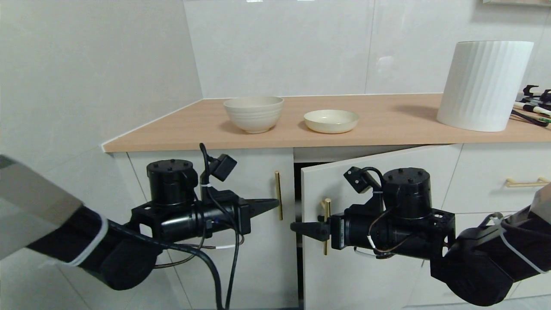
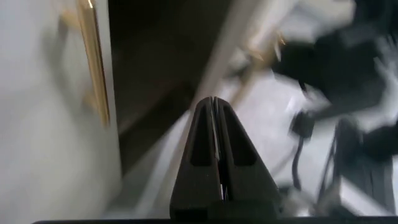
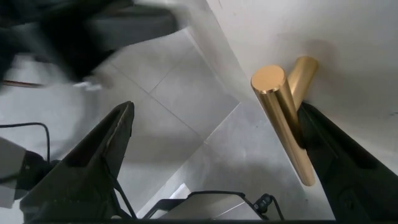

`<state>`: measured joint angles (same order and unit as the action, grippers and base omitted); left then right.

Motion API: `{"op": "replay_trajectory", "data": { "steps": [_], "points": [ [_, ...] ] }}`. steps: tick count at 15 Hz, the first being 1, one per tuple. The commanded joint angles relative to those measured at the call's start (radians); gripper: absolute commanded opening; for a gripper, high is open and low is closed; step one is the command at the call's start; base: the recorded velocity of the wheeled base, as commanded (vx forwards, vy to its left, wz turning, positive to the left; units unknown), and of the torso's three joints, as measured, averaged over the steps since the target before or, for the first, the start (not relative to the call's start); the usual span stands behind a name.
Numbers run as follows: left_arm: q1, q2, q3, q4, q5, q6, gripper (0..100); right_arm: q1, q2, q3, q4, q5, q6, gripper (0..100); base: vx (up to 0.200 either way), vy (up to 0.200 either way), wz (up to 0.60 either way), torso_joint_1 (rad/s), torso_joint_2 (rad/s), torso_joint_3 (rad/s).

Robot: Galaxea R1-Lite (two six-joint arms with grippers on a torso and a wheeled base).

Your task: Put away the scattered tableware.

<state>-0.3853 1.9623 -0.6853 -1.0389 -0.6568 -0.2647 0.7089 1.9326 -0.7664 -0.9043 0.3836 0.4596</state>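
Note:
A cream bowl [image 1: 254, 113] and a shallow cream dish [image 1: 331, 120] stand on the wooden counter [image 1: 387, 125]. Below it, the right cabinet door [image 1: 379, 267] stands ajar, showing a dark gap. My right gripper [image 1: 301, 227] [image 3: 216, 107] is open at that door's gold handle [image 1: 327, 215] [image 3: 283, 118]; the handle lies between its fingers, close to one of them. My left gripper [image 1: 272, 201] [image 2: 212, 102] is shut and empty, pointing at the gap beside the closed left door's gold handle [image 1: 278, 196] [image 2: 93, 62].
A tall white ribbed container [image 1: 484, 84] stands at the counter's right, with pens and small tools [image 1: 531, 110] behind it. A drawer with a gold pull [image 1: 527, 182] is to the right of the doors. Tiled walls close off the left and back.

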Motion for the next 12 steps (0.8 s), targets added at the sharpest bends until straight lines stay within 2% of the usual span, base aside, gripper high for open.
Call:
{"op": "replay_trajectory", "data": {
  "steps": [1,2,5,9,12],
  "points": [
    [-0.018,0.225,-0.014,-0.181,0.025,-0.123,0,0.000,-0.004,0.006,0.004,-0.003,-0.002,100,0.000,0.000,0.00,0.000,0.00,0.000],
    [-0.021,0.254,-0.014,-0.213,0.026,-0.134,0,0.000,-0.009,0.012,0.004,-0.002,-0.002,100,0.000,0.000,0.00,0.000,0.00,0.000],
    [-0.033,0.339,-0.042,-0.251,0.031,-0.131,0,0.001,-0.014,0.024,-0.024,-0.002,-0.001,100,0.000,0.000,0.00,0.000,0.00,0.000],
    [-0.040,0.354,-0.080,-0.253,0.031,-0.128,0,0.006,-0.014,0.047,-0.061,0.001,-0.004,100,0.000,0.000,0.00,0.000,0.00,0.000],
    [-0.076,0.342,-0.105,-0.254,0.031,-0.128,0,0.009,-0.010,0.056,-0.061,0.001,-0.004,100,0.000,0.000,0.00,0.000,0.00,0.000]
  ]
}}
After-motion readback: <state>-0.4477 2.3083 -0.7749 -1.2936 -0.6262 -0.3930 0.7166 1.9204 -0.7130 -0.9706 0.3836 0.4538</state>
